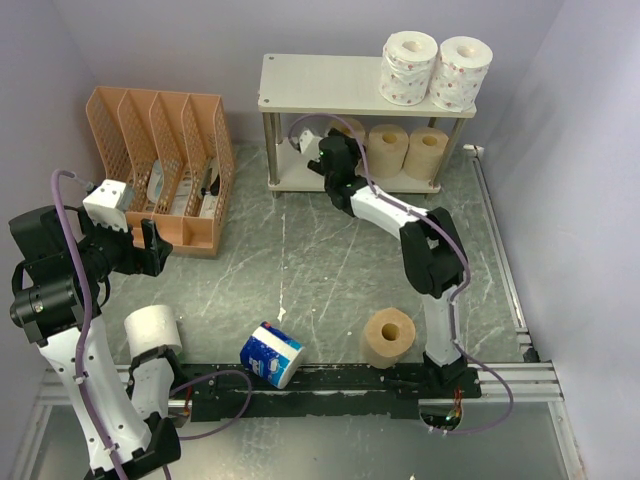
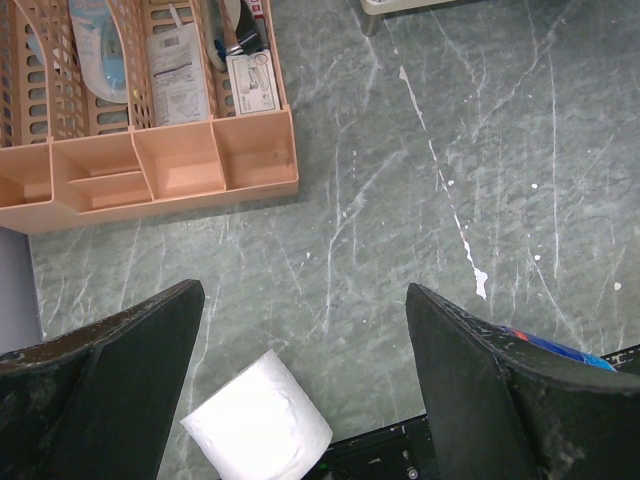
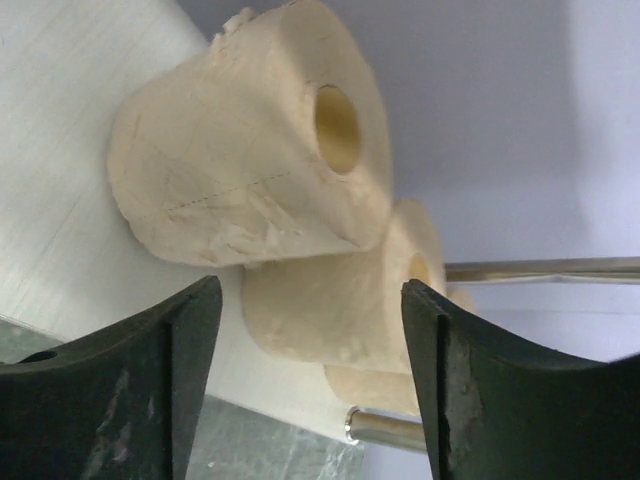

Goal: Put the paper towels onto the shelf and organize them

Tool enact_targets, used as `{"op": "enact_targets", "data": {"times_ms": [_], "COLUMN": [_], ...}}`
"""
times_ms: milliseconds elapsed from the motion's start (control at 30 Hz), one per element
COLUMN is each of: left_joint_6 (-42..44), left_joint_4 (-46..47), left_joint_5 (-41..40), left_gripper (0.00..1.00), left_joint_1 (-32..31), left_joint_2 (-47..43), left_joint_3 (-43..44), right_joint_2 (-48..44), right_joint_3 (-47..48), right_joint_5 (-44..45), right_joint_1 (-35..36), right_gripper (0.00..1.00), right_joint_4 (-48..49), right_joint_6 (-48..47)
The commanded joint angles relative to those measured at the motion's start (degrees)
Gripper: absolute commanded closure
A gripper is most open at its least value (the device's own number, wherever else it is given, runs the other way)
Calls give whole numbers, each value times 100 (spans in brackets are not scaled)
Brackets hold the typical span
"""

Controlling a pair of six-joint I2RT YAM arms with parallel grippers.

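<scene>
on the green marbled table [image 1: 330,270], the right gripper [image 3: 310,300] gapes empty before three tan rolls [image 3: 250,150] lined along the lower board of the shelf [image 1: 320,85], likely grouped by colour, while the left gripper [image 2: 300,320] hangs spread over a white roll [image 2: 258,425].

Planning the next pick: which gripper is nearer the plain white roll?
Left. The left gripper hovers open high above the table, nearer the plain white roll; the right gripper is far off, open at the shelf, facing the tan rolls on its lower tier.
</scene>
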Motion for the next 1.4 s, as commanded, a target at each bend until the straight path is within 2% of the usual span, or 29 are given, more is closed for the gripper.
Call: {"op": "enact_targets", "data": {"times_ms": [0, 100, 133, 167, 333, 567, 667, 800, 900, 967, 1133, 1267, 1367], "left_joint_6": [-39, -39, -39, -31, -10, 853, 1113, 1207, 1114, 977, 438, 332, 373], "left_joint_4": [89, 89, 84, 80, 88, -693, -904, -956, -838, -676, -189, -105, -130], "left_joint_5": [-41, -27, -18, -8, 55, 561, 637, 785, 813, 800, 548, 430, 512], "left_gripper": [6, 6, 6, 6, 6, 6, 6, 6, 6, 6, 6, 6, 6], "left_joint_1": [54, 59, 54, 54, 55, 49, 52, 54, 50, 52, 51, 50, 52], "left_joint_2": [-16, -18, -15, -24, -67, 765, 876, 731, 643, 546, 197, 114, 116], "left_joint_3": [-33, -33, -28, -32, -45, 449, 587, 600, 487, 356, 63, 21, 29], "right_joint_2": [-854, -1378, -1550, -1738, -2425, -3910, -4460, -5180, -5472, -5409, -4283, -3086, -2555], "right_joint_3": [-141, -499, -640, -744, -1082, -2053, -2034, -2458, -2911, -2932, -2419, -1783, -1593], "right_joint_5": [174, 234, 351, 494, 949, 254, -1065, -4134, -6167, -6978, -7919, -7841, -7665], "right_joint_1": [283, 648, 823, 1041, 1638, 1786, 1790, 1798, 1838, 1868, 1999, 2416, 2694], "right_gripper": [23, 20, 7, 1, 0, 0, 0, 0, 0, 0, 0, 0, 0], "right_joint_4": [525, 568, 562, 497, -683, -1848, -2897, -3610, -3825, -3956, -3788, -4139, -3915], "right_joint_6": [96, 229, 244, 286, 1387, 3168, 3732, 3881, 3549, 3322, 3572, 3309, 3181]}}
